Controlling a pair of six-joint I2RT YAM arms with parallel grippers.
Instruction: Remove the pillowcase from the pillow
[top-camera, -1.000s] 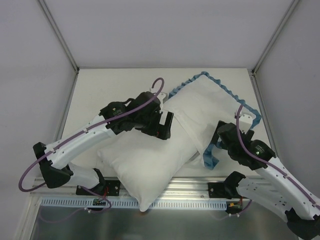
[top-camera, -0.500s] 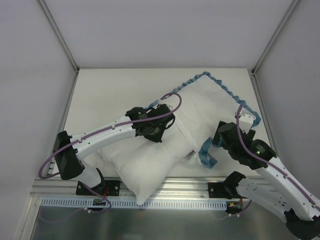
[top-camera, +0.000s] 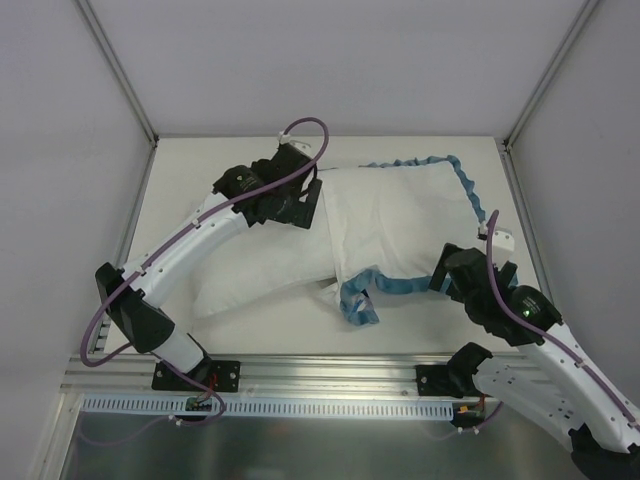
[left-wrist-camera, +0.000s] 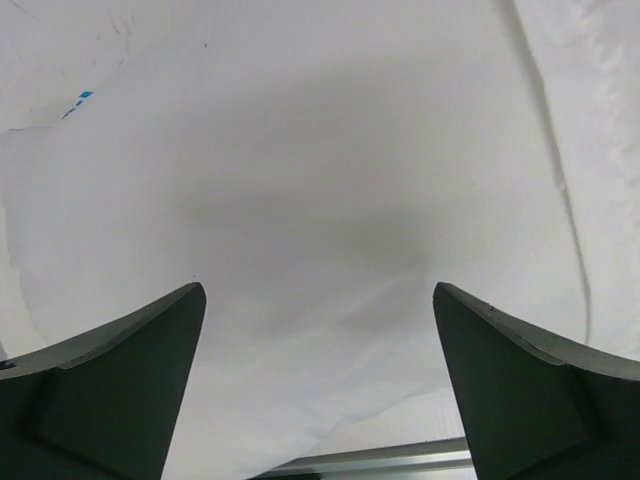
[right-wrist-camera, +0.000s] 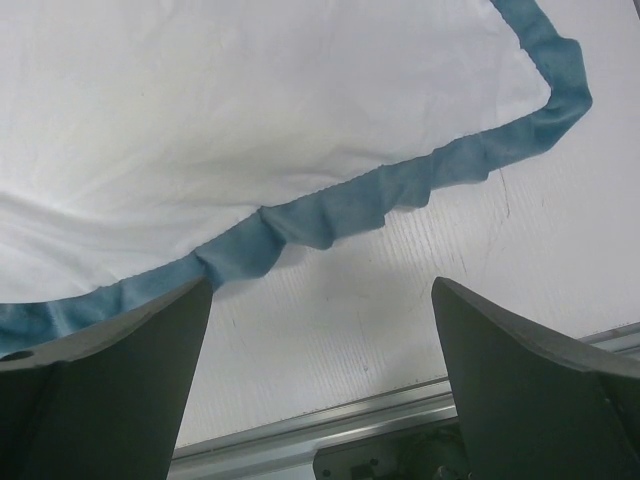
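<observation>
Evidently only partway done: shows the pillow poking out leftward from the pillowcase, lying white side out across the middle of the table, as fits a cover being peeled back on itself. Has the left gripper spread wide and holding nothing, poised over white cloth at the open mouth, presumably to pin or seize the pillow. Has the right gripper likewise spread and empty just above the teal ruffled edging, well placed for pinching that hem and pulling rightward.
</observation>
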